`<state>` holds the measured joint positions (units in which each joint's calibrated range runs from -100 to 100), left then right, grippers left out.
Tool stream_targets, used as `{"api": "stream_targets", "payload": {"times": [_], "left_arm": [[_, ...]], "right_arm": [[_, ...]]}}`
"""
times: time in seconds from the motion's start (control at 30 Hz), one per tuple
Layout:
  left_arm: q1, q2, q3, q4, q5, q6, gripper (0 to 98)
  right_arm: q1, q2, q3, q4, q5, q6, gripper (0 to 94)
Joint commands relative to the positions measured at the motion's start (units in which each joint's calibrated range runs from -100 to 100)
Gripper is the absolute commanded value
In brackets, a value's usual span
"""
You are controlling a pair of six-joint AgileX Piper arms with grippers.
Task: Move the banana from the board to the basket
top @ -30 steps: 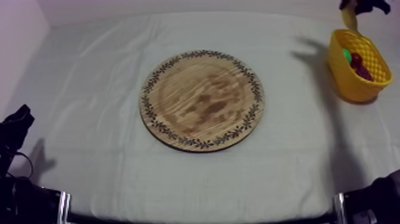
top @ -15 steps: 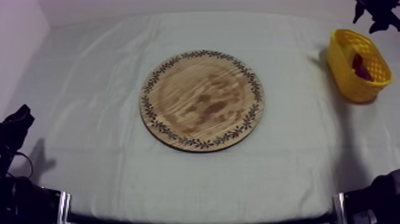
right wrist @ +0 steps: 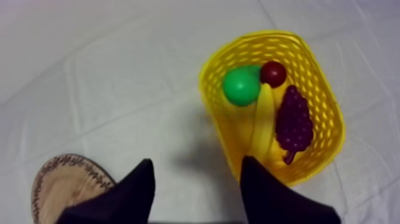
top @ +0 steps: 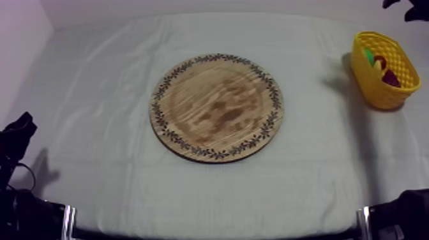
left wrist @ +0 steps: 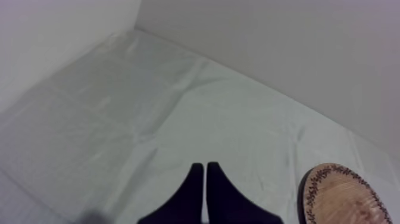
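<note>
Right gripper point(right wrist: 196, 164) open, empty. Banana point(right wrist: 262, 122) lies just beyond it in yellow basket point(right wrist: 212, 113), beside grapes point(right wrist: 294, 122). Prob. light, stiff, smooth; grip mid-body, crosswise. Left gripper point(left wrist: 205, 168) closed, empty.

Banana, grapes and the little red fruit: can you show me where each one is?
banana point(right wrist: 261, 122), right wrist view, the middle of its yellow length.
bunch of grapes point(right wrist: 293, 122), right wrist view, the middle of the purple bunch.
small red fruit point(right wrist: 273, 73), right wrist view, the centre of its round top.
</note>
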<state>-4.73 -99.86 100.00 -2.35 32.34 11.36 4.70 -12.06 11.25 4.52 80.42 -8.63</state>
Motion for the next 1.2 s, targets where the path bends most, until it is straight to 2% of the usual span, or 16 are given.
{"api": "stream_targets", "payload": {"times": [0.0,0.33,0.53,0.67,0.83,1.03,1.17], "left_arm": [[-0.01,0.04,0.0,-0.02,0.0,-0.01,0.1],[-0.01,0.04,0.0,-0.02,0.0,0.0,0.1],[-0.01,0.04,0.0,-0.02,0.0,-0.01,0.1],[-0.01,0.04,0.0,-0.02,0.0,-0.01,0.1],[-0.01,0.04,0.0,-0.02,0.0,-0.01,0.1],[-0.01,0.04,0.0,-0.02,0.0,-0.01,0.1],[-0.01,0.04,0.0,-0.02,0.0,-0.01,0.1]], "right_arm": [[-0.37,-8.97,3.16,-0.28,-0.95,0.38,42.3],[-2.65,-27.54,17.3,-2.21,-8.19,1.88,20.0],[-3.94,-40.48,29.84,-4.23,-16.49,3.78,4.3],[-4.71,-48.35,40.13,-4.35,-21.49,4.49,1.2],[-5.12,-55.63,53.2,-2.71,-27.65,4.37,0.4],[-4.92,-63.37,67.42,-2.22,-32.28,5.96,0.2],[-4.9,-67.92,74.38,-2.91,-34.49,7.83,0.2]]}}
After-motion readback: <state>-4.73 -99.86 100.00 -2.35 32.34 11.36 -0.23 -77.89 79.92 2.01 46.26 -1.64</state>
